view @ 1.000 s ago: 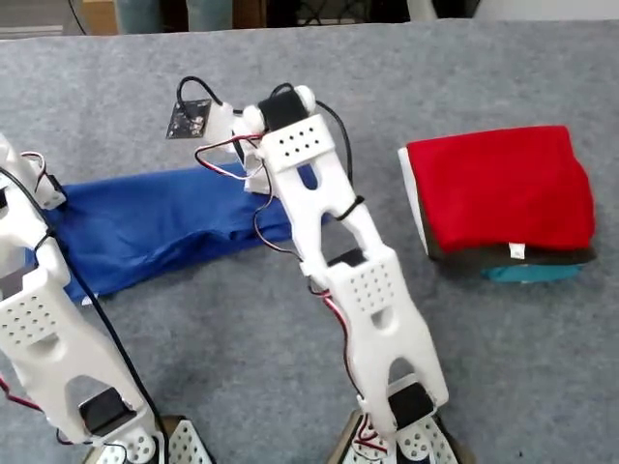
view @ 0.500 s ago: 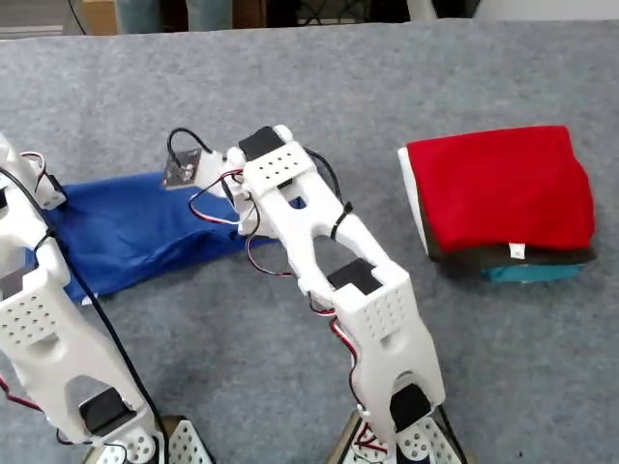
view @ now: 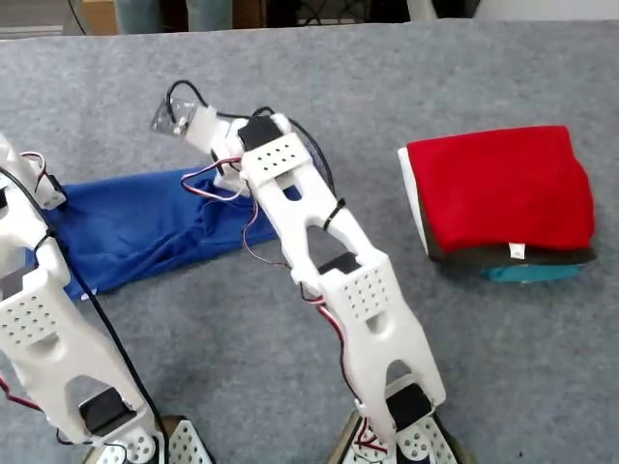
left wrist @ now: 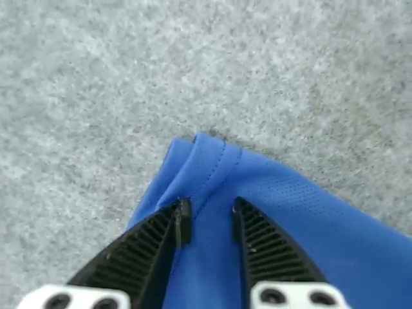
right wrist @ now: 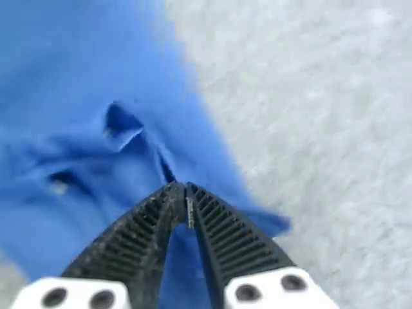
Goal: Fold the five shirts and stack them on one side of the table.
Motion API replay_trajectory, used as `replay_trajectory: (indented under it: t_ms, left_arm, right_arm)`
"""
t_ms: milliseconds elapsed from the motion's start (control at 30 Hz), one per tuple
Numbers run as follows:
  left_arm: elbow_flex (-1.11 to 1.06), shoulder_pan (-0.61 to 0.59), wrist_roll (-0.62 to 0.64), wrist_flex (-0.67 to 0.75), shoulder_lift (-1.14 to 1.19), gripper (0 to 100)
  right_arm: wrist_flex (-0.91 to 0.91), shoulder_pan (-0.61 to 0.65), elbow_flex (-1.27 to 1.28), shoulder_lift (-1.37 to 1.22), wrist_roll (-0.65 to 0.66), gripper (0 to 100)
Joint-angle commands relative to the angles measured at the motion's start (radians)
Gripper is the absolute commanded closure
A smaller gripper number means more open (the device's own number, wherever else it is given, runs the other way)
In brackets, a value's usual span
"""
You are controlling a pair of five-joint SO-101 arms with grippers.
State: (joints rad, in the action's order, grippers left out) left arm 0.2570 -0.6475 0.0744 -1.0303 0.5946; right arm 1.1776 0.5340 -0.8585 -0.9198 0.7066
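One blue shirt (view: 135,227) lies spread in a long band on the left of the tabletop (view: 435,87), well apart from the folded stack (view: 503,188) on the right, which has red on top and dark and teal layers beneath. This looks like the last shirt, with its fold in hand. The left claw (left wrist: 209,215) sits over a hemmed corner at the shirt's outer end, with its tips narrowly parted and cloth showing between them. The right claw (right wrist: 187,193) is above the other end with its tips pressed together. Whether it has caught any cloth cannot be told. The next move probably calls for a sure pinch at both ends, then bringing one end over the other evenly so the band halves without bunching.
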Motion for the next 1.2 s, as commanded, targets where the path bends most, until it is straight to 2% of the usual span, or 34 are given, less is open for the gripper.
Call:
replay_trajectory:
  t_ms: [0,67,233,267,400,533,700,867,1067,1167]
  left_arm:
    - [0.005,0.007,-0.006,0.018,-0.008,86]
    - [0.005,0.007,-0.006,0.018,-0.008,86]
    - [0.005,0.007,-0.006,0.018,-0.008,86]
    - [0.005,0.007,-0.006,0.018,-0.008,86]
    - [0.005,0.008,-0.006,0.018,-0.008,86]
    - [0.005,0.007,-0.006,0.018,-0.008,86]
    - [0.005,0.008,-0.006,0.018,-0.008,86]
    - [0.005,0.008,-0.006,0.018,-0.008,86]
    - [0.005,0.010,-0.006,0.018,-0.008,86]
    - [0.005,0.010,-0.006,0.018,-0.008,86]
  right_arm:
    - [-0.037,-0.018,-0.133,-0.035,-0.012,98.4]
    - [0.055,-0.035,-0.206,-0.041,-0.012,98.4]
    - [0.565,-0.035,-0.472,-0.005,0.006,98.4]
    - [0.597,-0.026,-0.503,-0.005,0.017,98.5]
    - [0.594,-0.011,-0.403,0.045,-0.026,98.5]
    - [0.588,0.002,-0.093,0.148,-0.020,98.5]
    - [0.422,-0.017,0.151,0.150,-0.018,98.4]
    - [0.216,-0.051,0.133,0.079,-0.028,98.4]
    - [0.247,-0.049,0.007,0.056,-0.028,98.4]
    - [0.166,-0.052,-0.012,0.033,-0.028,98.4]
